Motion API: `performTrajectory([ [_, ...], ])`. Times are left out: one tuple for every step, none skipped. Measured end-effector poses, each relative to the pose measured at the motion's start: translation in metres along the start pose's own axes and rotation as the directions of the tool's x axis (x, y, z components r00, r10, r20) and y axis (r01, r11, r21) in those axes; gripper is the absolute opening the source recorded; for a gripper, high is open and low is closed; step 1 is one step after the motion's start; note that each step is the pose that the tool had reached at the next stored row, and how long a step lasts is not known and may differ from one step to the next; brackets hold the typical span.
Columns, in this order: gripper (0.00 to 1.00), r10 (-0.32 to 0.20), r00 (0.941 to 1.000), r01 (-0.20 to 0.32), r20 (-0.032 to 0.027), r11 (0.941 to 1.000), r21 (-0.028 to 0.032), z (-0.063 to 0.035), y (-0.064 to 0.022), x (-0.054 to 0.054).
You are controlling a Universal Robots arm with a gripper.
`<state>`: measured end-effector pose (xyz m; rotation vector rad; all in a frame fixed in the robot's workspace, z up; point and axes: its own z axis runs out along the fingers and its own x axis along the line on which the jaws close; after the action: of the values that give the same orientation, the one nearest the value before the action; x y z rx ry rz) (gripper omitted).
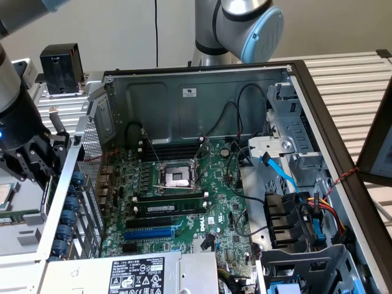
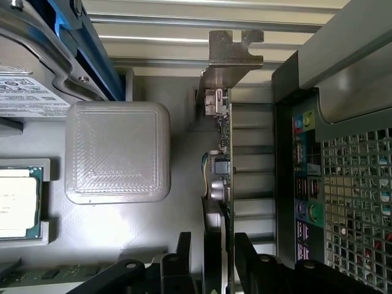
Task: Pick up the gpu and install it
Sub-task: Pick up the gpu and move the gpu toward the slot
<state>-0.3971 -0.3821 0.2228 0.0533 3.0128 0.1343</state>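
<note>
1. Gripper (image 2: 214, 245) sits astride the near end of the gpu (image 2: 224, 168). Can't tell if it's clamped on or just around it.
2. Gpu is seen edge-on, thin green board w/ a black cooler on one face. It's outside the PC case (image 1: 202, 92), on the grey tray (image 2: 184, 202), just beside the case's rear I/O panel (image 2: 304, 184).
3. Silver end bracket (image 2: 229, 58) is at the gpu's far end, over the slatted worktop (image 2: 165, 24).
4. On the gpu's other side, apart from it, is a clear ribbed square block (image 2: 117, 152). Beyond that a CPU chip (image 2: 17, 205) lies in a recess.
5. Exterior view: the gripper is at that view's left, outside the case wall.
6. Farther in, the motherboard (image 1: 226, 202) lies flat in the case, w/ the CPU socket (image 1: 177, 177) mid-board and a blue slot (image 1: 150, 233) nearer the PSU (image 1: 128, 275).
7. Farthest back is the arm's base joint (image 1: 245, 24), behind the case.
</note>
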Motion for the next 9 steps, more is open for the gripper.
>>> performTrajectory([
  [0.41, 0.000, 1.0000, 0.000, -0.0001, 1.0000, 0.0027, 0.0000, 0.0001, 0.0000],
  [0.41, 0.000, 1.0000, 0.000, -0.0005, 1.0000, 0.0063, -0.0002, 0.0005, 0.0000],
  [0.41, -0.001, 1.0000, 0.001, -0.0004, 1.0000, 0.0094, -0.0001, 0.0010, 0.0000],
  [0.41, -0.001, 1.0000, 0.001, -0.0003, 0.9999, 0.0124, -0.0001, 0.0015, 0.0000],
  [0.41, -0.002, 1.0000, 0.002, -0.0003, 0.9999, 0.0149, -0.0002, 0.0019, 0.0000],
  [0.41, -0.002, 1.0000, 0.002, -0.0003, 0.9998, 0.0178, -0.0004, 0.0022, 0.0000],
  [0.41, -0.003, 1.0000, 0.003, -0.0003, 0.9998, 0.0203, -0.0007, 0.0027, -0.0001],
  [0.41, -0.003, 1.0000, 0.003, -0.0002, 0.9997, 0.0223, -0.0010, 0.0032, -0.0002],
  [0.41, -0.004, 1.0000, 0.004, -0.0003, 0.9997, 0.0246, -0.0018, 0.0034, -0.0002],
])
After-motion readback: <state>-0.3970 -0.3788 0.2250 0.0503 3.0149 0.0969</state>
